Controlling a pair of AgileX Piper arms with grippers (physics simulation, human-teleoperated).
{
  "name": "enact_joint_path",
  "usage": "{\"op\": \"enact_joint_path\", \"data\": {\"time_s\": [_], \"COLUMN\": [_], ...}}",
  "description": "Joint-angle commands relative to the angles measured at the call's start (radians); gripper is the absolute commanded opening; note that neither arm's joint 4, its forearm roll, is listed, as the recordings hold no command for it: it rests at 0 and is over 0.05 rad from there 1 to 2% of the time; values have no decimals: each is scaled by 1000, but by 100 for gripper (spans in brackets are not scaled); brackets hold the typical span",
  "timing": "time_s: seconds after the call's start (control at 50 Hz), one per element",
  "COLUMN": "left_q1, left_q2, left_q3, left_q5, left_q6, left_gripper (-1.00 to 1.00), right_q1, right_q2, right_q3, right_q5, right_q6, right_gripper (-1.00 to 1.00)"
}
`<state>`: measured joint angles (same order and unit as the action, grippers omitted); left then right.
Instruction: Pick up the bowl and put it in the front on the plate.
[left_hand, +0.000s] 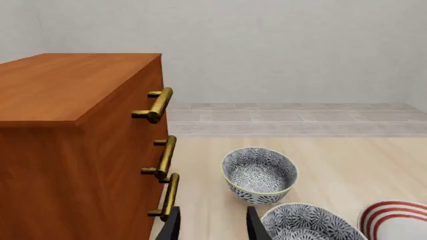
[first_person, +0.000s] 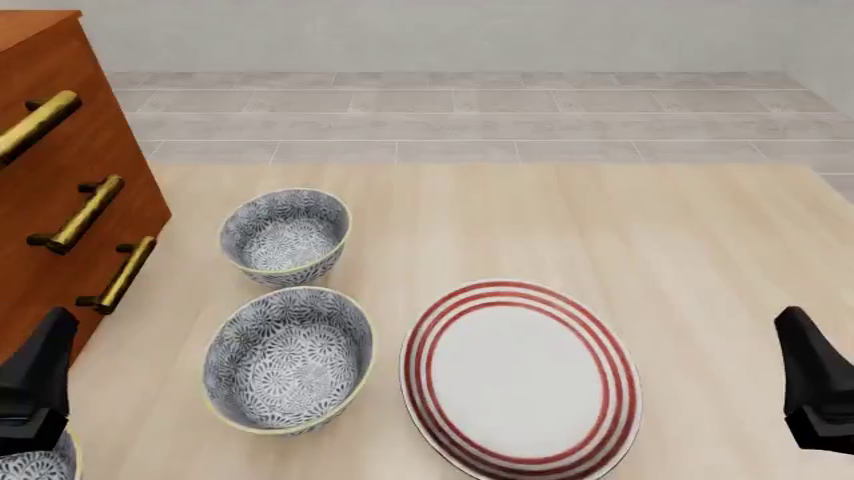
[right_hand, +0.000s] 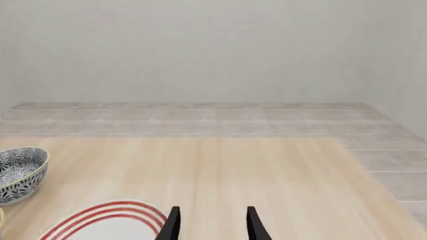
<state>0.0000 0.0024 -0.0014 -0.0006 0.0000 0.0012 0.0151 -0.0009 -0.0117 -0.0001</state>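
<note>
Two patterned blue-grey bowls stand left of the plate (first_person: 521, 378): a far bowl (first_person: 284, 235) and a nearer bowl (first_person: 290, 358). The rim of a third bowl (first_person: 34, 465) shows at the bottom left corner, under my left gripper (first_person: 38, 385). In the left wrist view, my left gripper (left_hand: 212, 227) is open and empty, short of the far bowl (left_hand: 259, 175), the nearer bowl (left_hand: 310, 222) and the plate (left_hand: 397, 220). My right gripper (first_person: 817, 390) hangs right of the plate. It (right_hand: 212, 227) is open and empty, by the plate's edge (right_hand: 110, 222), with a bowl (right_hand: 20, 172) far off.
A wooden dresser (first_person: 67, 190) with brass handles (first_person: 83, 213) stands at the left edge of the table, close beside the left arm; it fills much of the left wrist view (left_hand: 73, 150). Beyond the table lie a tiled floor (first_person: 467, 110) and a pale wall.
</note>
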Motion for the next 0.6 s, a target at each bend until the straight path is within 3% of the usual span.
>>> {"op": "enact_joint_path", "data": {"time_s": [0.02,0.32,0.6], "left_q1": [0,0,0], "left_q2": [5,5,5], "left_q3": [-3,-3,-3], "left_q5": [-1,-1,-1], "left_q6": [0,0,0], "left_gripper": [100,100,100], "right_q1": [7,16,60], "right_q2": [25,5,197], "right_q3": [-4,-7,-10], "right_q5": [-11,23,-141], "right_q6": [0,1,-12], "right_gripper": [100,100,100]}}
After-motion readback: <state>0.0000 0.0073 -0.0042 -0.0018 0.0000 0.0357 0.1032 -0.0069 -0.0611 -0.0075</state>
